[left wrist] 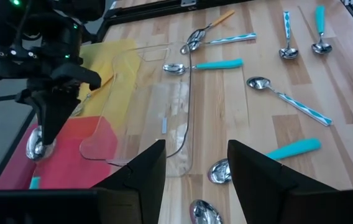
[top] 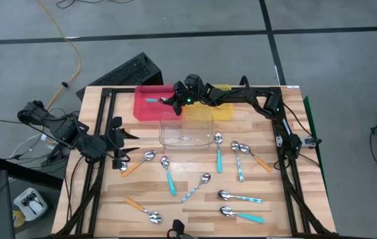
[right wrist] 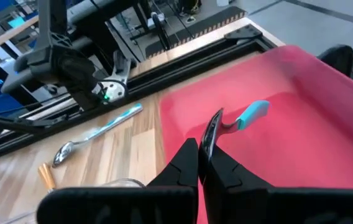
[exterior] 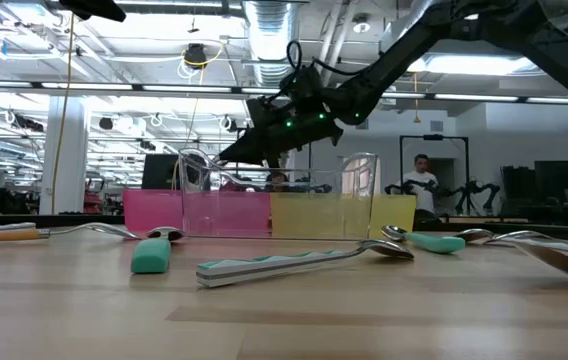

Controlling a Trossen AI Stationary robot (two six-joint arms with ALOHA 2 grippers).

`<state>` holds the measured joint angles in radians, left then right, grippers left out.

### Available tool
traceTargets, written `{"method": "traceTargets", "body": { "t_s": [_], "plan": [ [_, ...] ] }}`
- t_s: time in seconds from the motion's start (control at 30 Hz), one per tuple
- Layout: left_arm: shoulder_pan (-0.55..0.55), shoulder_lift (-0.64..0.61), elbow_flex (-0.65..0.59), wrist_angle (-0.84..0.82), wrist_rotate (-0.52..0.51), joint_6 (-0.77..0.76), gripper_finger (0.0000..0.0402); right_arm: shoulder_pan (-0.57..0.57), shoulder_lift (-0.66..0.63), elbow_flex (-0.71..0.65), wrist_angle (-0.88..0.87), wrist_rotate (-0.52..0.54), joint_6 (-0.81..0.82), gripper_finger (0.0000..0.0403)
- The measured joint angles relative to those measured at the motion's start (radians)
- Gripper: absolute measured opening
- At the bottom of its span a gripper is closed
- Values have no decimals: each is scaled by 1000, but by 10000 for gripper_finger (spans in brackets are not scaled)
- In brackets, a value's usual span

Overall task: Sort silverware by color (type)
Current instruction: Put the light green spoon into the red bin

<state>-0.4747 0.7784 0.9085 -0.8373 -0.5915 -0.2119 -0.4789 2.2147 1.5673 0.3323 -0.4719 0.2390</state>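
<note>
The right end effector (right wrist: 209, 163), clenched on a teal-handled spoon (right wrist: 232, 122), hangs above the red tray (right wrist: 325, 112); best lowered closer before letting go, avoiding bounce.

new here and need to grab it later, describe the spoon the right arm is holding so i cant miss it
Look at the red tray at the table's far edge, left of the yellow tray. Over it, the right gripper pinches a teal-handled spoon. It is the only spoon at the red tray; all others lie on the wood or in the yellow tray.
</note>
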Motion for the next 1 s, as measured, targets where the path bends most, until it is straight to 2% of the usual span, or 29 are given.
{"method": "traceTargets", "body": {
  "t_s": [0.2,0.43,0.83,1.0],
  "plan": [
    [0,0,0,1,0,0,158,-8,0,0,-6,4,15,22],
    [0,0,0,1,0,0,158,-9,0,0,-9,30,45,44],
    [0,0,0,-1,0,-1,158,-8,0,0,-10,40,52,44],
    [0,0,0,-1,0,-1,158,-8,0,-1,-19,79,52,55]
  ]
}}
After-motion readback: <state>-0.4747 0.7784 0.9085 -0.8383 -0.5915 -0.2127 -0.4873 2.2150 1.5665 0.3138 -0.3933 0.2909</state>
